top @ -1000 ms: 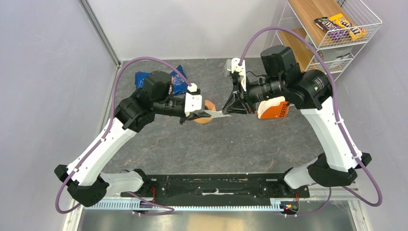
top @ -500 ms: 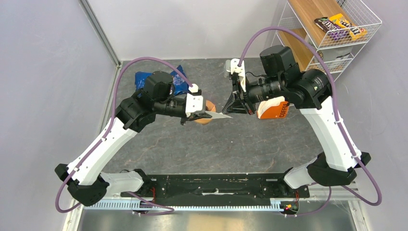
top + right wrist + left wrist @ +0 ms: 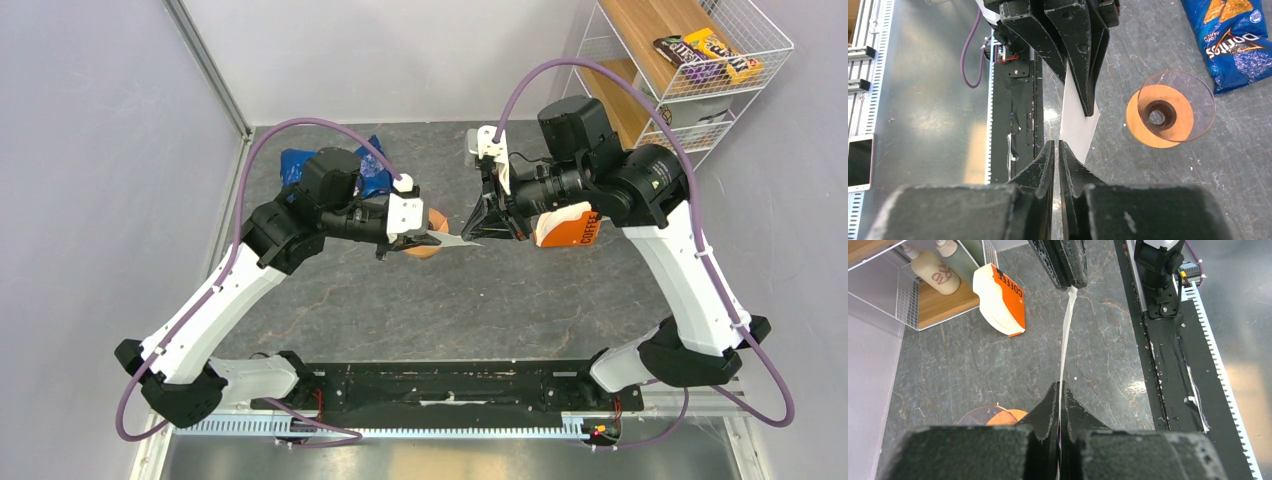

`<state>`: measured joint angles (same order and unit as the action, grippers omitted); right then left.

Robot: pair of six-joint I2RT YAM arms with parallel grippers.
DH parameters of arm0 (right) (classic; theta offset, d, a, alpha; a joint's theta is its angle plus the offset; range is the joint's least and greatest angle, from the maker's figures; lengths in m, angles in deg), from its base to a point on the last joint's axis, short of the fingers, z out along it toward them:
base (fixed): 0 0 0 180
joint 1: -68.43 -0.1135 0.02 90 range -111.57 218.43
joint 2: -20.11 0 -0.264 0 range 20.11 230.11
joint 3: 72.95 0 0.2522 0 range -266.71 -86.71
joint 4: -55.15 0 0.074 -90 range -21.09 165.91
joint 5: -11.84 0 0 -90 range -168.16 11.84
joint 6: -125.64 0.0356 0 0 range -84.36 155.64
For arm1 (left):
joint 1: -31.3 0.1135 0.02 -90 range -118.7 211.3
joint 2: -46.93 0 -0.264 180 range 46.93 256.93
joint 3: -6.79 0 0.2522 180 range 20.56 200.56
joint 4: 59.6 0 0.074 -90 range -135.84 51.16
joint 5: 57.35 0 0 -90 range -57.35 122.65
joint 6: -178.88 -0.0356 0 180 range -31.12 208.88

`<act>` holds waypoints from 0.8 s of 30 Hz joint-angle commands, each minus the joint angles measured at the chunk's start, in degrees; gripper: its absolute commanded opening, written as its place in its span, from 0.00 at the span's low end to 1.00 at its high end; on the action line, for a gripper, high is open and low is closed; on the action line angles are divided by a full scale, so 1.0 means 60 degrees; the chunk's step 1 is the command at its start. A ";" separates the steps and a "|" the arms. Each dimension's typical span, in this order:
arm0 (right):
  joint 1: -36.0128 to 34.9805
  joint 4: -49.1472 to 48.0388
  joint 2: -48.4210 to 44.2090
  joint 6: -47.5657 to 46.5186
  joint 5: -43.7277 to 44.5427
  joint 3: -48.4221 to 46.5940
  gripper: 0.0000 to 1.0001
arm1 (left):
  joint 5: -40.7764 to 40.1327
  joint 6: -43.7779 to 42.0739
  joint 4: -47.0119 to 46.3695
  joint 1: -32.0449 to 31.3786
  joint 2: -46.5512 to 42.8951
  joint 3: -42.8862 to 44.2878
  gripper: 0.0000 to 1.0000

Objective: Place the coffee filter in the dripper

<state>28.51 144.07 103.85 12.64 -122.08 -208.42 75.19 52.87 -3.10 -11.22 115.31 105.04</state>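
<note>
Top external: thin white paper coffee filter held flat in mid-air, left claw clamped on its left end, right claw clamped on its right, just right of round orange dripper on marbled grey surface.

Orange-and-white COFFEE pack sits on the grey marbled tabletop, right of centre. Blue Doritos bag lies flat at far left. Wire shelf off the far right corner holds candy packs.
</note>
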 commanded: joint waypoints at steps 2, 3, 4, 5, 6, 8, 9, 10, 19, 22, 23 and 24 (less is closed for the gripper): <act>-0.0095 0.0124 -0.0025 -0.0150 -0.0136 -0.0232 0.15 | 0.0132 0.0171 -0.0268 -0.0061 0.0087 0.0428 0.02; -0.0094 0.0119 -0.0027 -0.0150 -0.0135 -0.0227 0.15 | 0.0131 0.0171 -0.0268 -0.0061 0.0080 0.0431 0.02; -0.0110 0.0142 -0.0026 -0.0153 -0.0125 -0.0223 0.15 | 0.0143 0.0179 -0.0269 -0.0061 0.0075 0.0435 0.02; -0.0131 0.0143 -0.0017 -0.0160 -0.0121 -0.0216 0.15 | 0.0132 0.0185 -0.0268 -0.0061 0.0084 0.0435 0.02; -0.0136 0.0159 -0.0011 -0.0161 -0.0107 -0.0212 0.15 | 0.0131 0.0199 -0.0268 -0.0061 0.0081 0.0435 0.02; -0.0165 0.0197 -0.0005 -0.0220 -0.0065 -0.0210 0.16 | 0.0116 0.0201 -0.0268 -0.0061 0.0081 0.0421 0.02; -0.0179 0.0198 -0.0008 -0.0234 -0.0045 -0.0224 0.16 | 0.0113 0.0204 -0.0268 -0.0061 0.0060 0.0411 0.02; -0.0173 0.0199 -0.0012 -0.0237 -0.0040 -0.0259 0.17 | 0.0116 0.0200 -0.0269 -0.0061 0.0059 0.0406 0.02; -0.0186 0.0263 -0.0011 -0.0267 0.0084 -0.0388 0.26 | 0.0111 0.0193 -0.0269 -0.0061 0.0079 0.0362 0.02; -0.0187 0.0283 -0.0037 -0.0292 0.0085 -0.0386 0.25 | 0.0116 0.0196 -0.0275 -0.0061 0.0094 0.0377 0.02; -0.0184 0.0251 -0.0040 -0.0289 0.0084 -0.0370 0.25 | 0.0102 0.0182 -0.0268 -0.0054 0.0096 0.0378 0.02; -0.0187 0.0244 -0.0027 -0.0282 0.0098 -0.0358 0.25 | 0.0102 0.0196 -0.0269 -0.0061 0.0095 0.0398 0.02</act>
<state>27.65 145.82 103.87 11.54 -121.78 -208.68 75.17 52.89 -3.10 -11.22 115.79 105.35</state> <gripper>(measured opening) 0.248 0.032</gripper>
